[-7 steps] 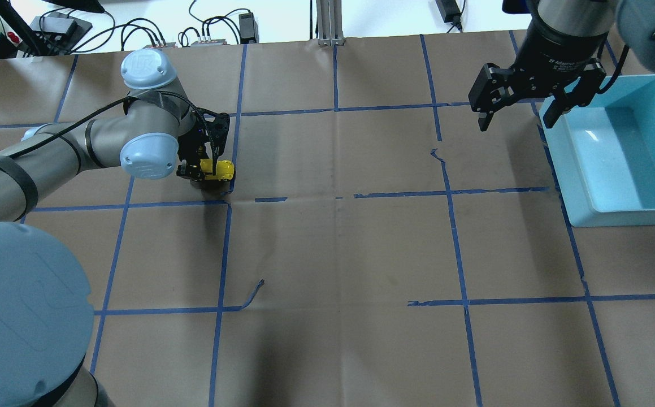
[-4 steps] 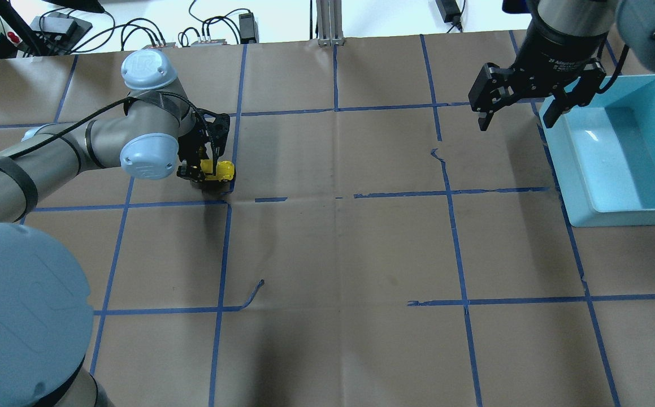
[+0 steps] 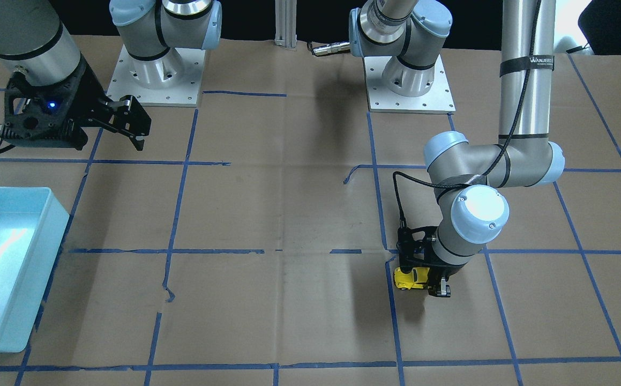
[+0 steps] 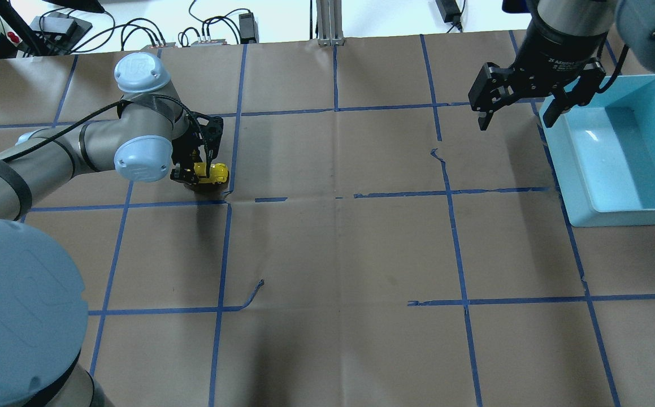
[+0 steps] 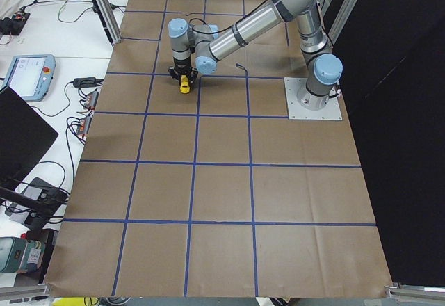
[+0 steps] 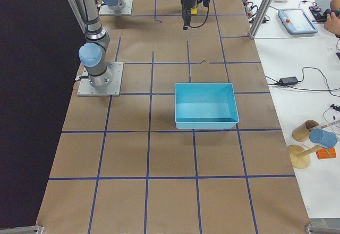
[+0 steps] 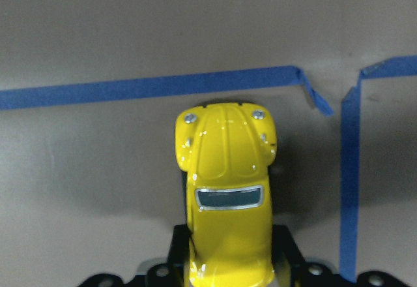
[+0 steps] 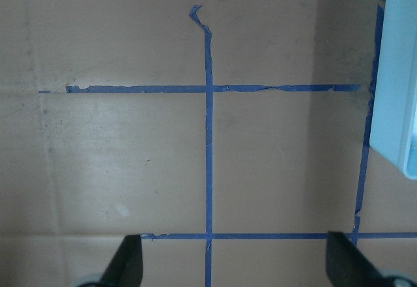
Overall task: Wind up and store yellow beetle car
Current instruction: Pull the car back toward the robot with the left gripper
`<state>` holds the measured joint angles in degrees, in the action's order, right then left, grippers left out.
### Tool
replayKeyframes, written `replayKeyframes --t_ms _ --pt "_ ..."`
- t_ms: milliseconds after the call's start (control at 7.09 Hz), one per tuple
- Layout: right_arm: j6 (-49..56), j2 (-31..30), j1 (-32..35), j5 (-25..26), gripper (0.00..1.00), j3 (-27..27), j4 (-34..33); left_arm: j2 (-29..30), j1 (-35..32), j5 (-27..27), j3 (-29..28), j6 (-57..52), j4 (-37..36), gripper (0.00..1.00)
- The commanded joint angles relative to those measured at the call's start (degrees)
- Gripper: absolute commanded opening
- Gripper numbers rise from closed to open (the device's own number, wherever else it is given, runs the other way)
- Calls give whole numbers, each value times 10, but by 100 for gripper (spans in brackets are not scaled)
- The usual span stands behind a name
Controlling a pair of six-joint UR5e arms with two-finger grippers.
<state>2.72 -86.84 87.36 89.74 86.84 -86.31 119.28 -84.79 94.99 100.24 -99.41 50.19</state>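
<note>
The yellow beetle car (image 4: 214, 172) is held in my left gripper (image 4: 203, 173), which is shut on its rear half, low at the brown paper by a blue tape corner. In the left wrist view the car (image 7: 225, 169) points away from the camera, its hood past the black fingers (image 7: 287, 251). It also shows in the front view (image 3: 410, 277) and the left side view (image 5: 184, 85). My right gripper (image 4: 519, 116) is open and empty, hovering beside the light-blue bin (image 4: 581, 192); its fingertips (image 8: 127, 261) frame bare paper.
The light-blue bin (image 3: 47, 252) stands at the table's right side, seemingly empty; its edge shows in the right wrist view (image 8: 391, 72). Blue tape lines grid the brown paper, with torn, lifted ends (image 4: 256, 291). Cables and boxes lie beyond the far edge (image 4: 208, 34).
My left arm has drawn the car a short way to the left along the paper, still gripped. The right arm has not moved.
</note>
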Motion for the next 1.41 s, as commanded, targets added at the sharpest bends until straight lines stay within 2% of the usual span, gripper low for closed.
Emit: replayKeyframes --t_ms 0,1270 --pt "0 0 0 0 100 0 -1 0 12 2 3 -5 1 32" --pt "0 0 0 0 100 0 -1 1 59 56 5 -43 3 32"
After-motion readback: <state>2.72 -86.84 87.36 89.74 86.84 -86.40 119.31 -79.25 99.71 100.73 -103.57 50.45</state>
